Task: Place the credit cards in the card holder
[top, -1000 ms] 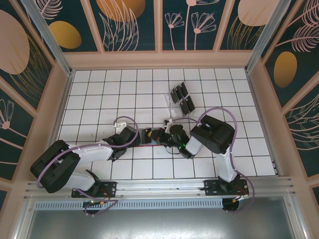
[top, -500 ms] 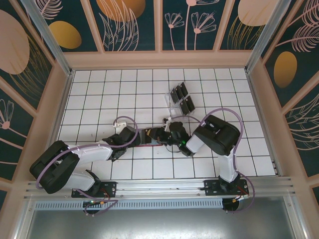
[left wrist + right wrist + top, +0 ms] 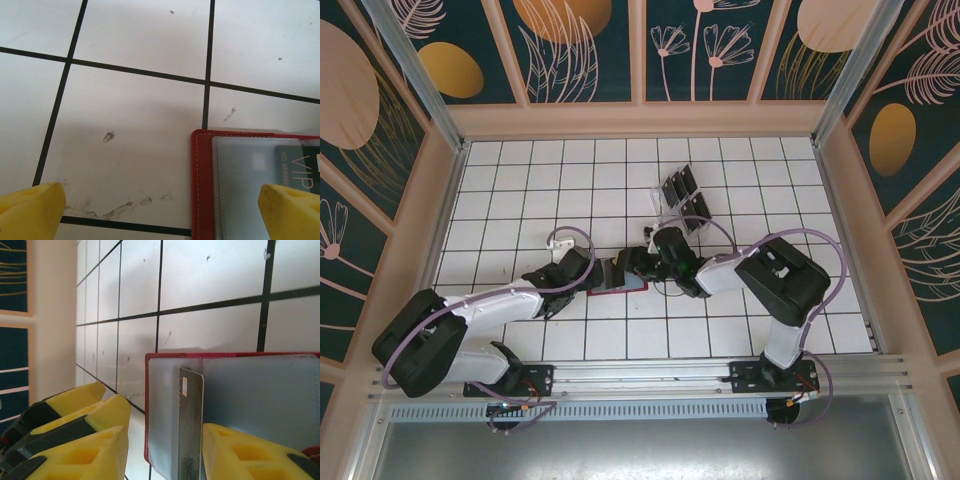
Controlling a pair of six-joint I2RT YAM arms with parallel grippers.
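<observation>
- Near the middle of the table (image 3: 520, 180), a little toward its near edge, the card holder (image 3: 620, 276) lies open and flat, with its red border around grey-blue pockets (image 3: 260, 390).
- One credit card (image 3: 190, 425) sits partly tucked in a pocket of the card holder (image 3: 235, 185); the left wrist view shows pale "VIP" lettering on it (image 3: 300, 167).
- The right gripper (image 3: 167, 455) hangs over the holder from its right side, jaws parted. The card is between its yellow fingers (image 3: 240, 455) and not pinched.
- The left gripper (image 3: 160, 212) is at the holder's left edge, spread wide and grasping nothing. One fingertip is over bare tile and the other over the pocket page.
- Toward the far edge, well apart from the holder, a clear rack (image 3: 665, 218) holds the other credit cards (image 3: 686, 196).
</observation>
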